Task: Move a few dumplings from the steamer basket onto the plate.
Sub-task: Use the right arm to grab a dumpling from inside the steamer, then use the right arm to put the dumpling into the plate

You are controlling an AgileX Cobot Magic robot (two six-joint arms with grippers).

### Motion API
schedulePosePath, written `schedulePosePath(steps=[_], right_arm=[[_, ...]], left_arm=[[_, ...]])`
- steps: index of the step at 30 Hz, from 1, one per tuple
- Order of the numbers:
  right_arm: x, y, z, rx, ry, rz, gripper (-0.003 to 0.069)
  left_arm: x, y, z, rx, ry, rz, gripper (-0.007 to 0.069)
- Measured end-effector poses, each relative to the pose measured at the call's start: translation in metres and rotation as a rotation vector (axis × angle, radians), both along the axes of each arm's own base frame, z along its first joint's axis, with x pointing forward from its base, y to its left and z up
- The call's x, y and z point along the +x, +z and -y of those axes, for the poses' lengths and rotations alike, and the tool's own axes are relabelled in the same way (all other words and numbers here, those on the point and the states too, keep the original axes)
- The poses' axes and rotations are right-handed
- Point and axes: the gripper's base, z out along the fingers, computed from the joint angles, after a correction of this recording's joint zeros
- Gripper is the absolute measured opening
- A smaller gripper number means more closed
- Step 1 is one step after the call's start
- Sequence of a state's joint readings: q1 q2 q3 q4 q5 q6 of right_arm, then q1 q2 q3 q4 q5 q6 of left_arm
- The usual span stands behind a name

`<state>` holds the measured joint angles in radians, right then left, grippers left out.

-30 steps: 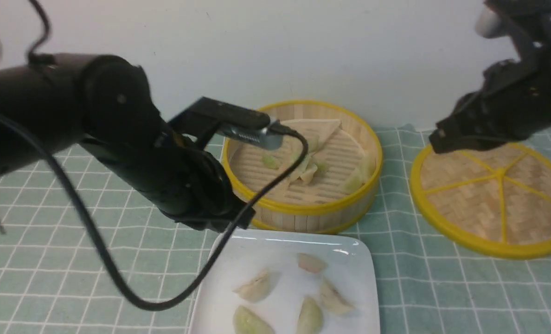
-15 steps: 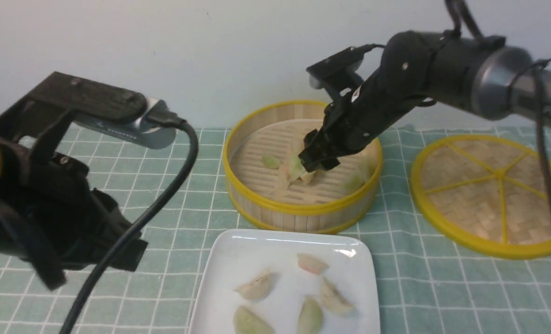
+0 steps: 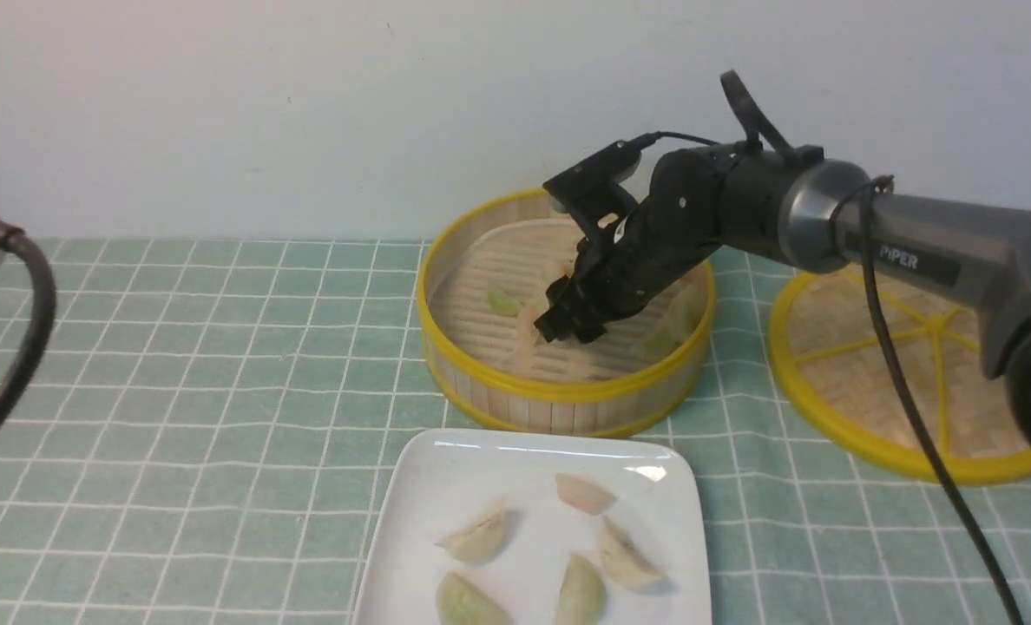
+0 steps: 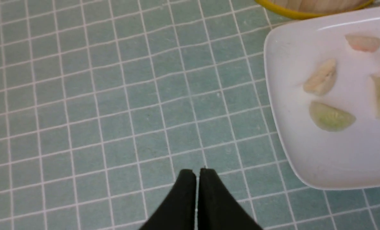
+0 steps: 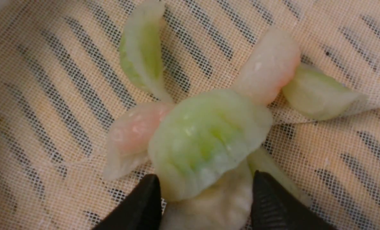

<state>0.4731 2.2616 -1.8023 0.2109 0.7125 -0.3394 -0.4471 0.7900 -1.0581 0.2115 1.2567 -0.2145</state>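
Observation:
The steamer basket (image 3: 568,392) stands mid-table with several dumplings (image 3: 504,302) on its mesh-lined floor. My right gripper (image 3: 568,328) reaches down into it. In the right wrist view it (image 5: 206,191) is open, its fingers (image 5: 143,204) on either side of a beige dumpling (image 5: 215,207) that lies under a green dumpling (image 5: 206,140); pink and green ones lie around them. The white plate (image 3: 446,473) sits in front of the steamer with several dumplings (image 3: 481,536) on it. My left gripper (image 4: 194,174) is shut and empty over the cloth beside the plate (image 4: 305,159).
A flat woven disc with yellow spokes (image 3: 906,365) lies right of the steamer. A green checked cloth (image 3: 220,347) covers the table. The left arm's cable (image 3: 21,347) hangs at the far left edge. A pale wall stands close behind the steamer.
My left arm pulled back to the left, out of the front view. My right arm swung in from the upper right and lowered its gripper into the steamer onto the dumpling pile.

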Motion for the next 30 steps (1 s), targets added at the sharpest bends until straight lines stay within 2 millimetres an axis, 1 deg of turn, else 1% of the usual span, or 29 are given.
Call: schedulePosePath(steps=[2,6,11,13,14,16,17,19,20,21,23,25,27,30], right_arm=[[-0.001,0.002,0.001,-0.006,-0.001,-0.011,0.0293],[-0.008,0.014,0.004,-0.055,0.023,-0.037,0.0293],[-0.028,0.069,0.015,-0.062,0.022,-0.044,0.0293],[-0.04,0.093,0.02,-0.059,0.017,-0.06,0.0293],[-0.043,0.1,0.022,-0.058,0.015,-0.064,0.0293],[-0.058,0.124,0.028,-0.053,0.019,-0.08,0.0293],[-0.062,0.13,0.03,-0.05,0.02,-0.083,0.0293],[-0.073,0.149,0.034,-0.038,0.026,-0.086,0.0293],[-0.074,0.151,0.035,-0.038,0.027,-0.086,0.0293],[-0.079,0.157,0.037,-0.036,0.03,-0.09,0.0293],[-0.091,0.174,0.042,-0.024,0.038,-0.097,0.0293],[-0.096,0.18,0.043,-0.013,0.041,-0.091,0.0293],[-0.098,0.184,0.044,-0.006,0.044,-0.085,0.0293],[-0.098,0.184,0.044,-0.004,0.045,-0.087,0.0293]], left_arm=[[-0.002,0.001,-0.002,0.001,0.012,0.014,-0.0006],[-0.002,0.002,-0.003,0.0,0.02,0.016,-0.0006],[-0.002,0.002,-0.003,0.001,0.021,0.017,-0.0006],[-0.002,0.002,-0.003,0.001,0.021,0.017,-0.0006],[-0.002,0.002,-0.003,0.0,0.021,0.018,-0.0006],[-0.002,0.002,-0.003,0.0,0.021,0.018,-0.0006],[-0.002,0.002,-0.003,0.0,0.021,0.018,-0.0006],[-0.002,0.002,-0.003,0.0,0.021,0.019,-0.0006],[-0.002,0.002,-0.003,0.0,0.021,0.019,-0.0006],[-0.002,0.002,-0.003,-0.001,0.02,0.021,-0.0006],[-0.002,0.002,-0.003,-0.004,0.019,0.023,-0.0006],[-0.002,0.002,-0.002,-0.005,0.018,0.024,-0.0006],[-0.002,0.002,-0.002,-0.005,0.018,0.024,-0.0006],[-0.002,0.002,-0.002,-0.005,0.018,0.023,-0.0006]])
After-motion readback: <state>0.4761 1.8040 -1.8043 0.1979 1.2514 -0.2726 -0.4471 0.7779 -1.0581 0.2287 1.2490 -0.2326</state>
